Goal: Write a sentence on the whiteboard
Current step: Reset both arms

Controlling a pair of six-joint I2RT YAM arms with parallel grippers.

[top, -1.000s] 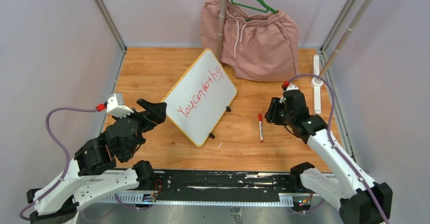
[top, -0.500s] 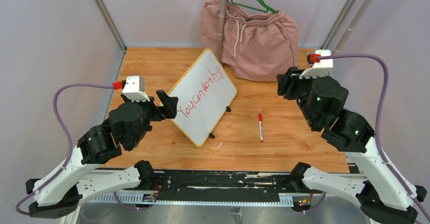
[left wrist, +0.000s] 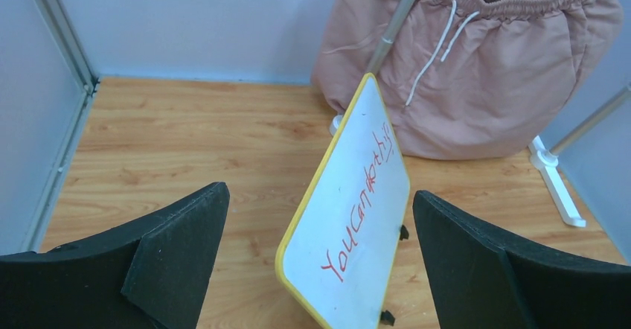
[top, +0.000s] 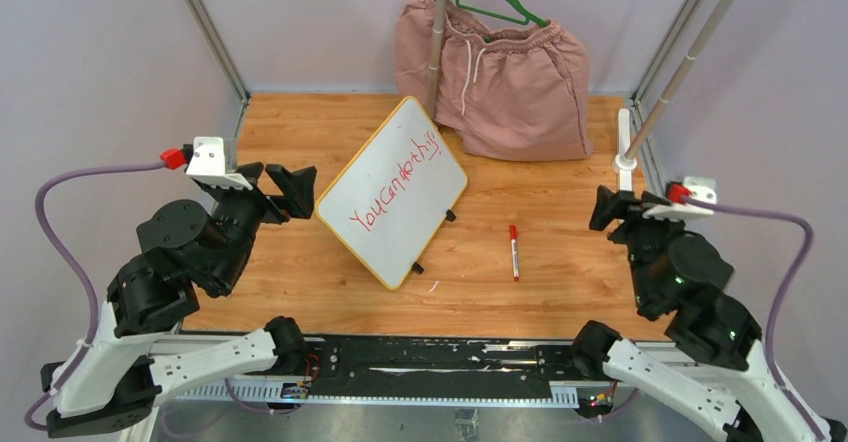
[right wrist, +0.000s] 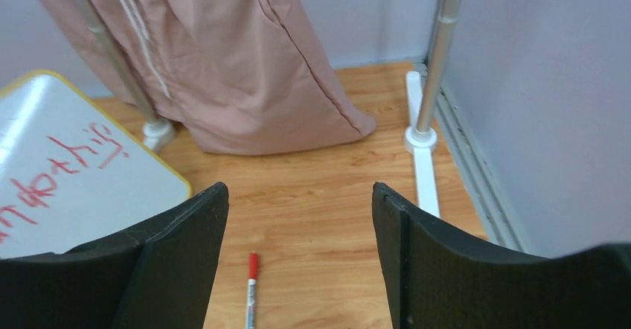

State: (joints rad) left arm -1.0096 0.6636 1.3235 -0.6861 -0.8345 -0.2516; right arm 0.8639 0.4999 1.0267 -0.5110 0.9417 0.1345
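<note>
1. Our left claw, black-padded, gapes wide and empty at the board's nine o'clock.
2. The whiteboard, glossy, yellow-rimmed and round-cornered, sits in the middle of the wooden table. Its red sentence looks finished.
3. A slim red marker lies at the board's four o'clock.
4. Our right claw, at three o'clock, gapes empty. We judge that only parking both arms remains.
</note>
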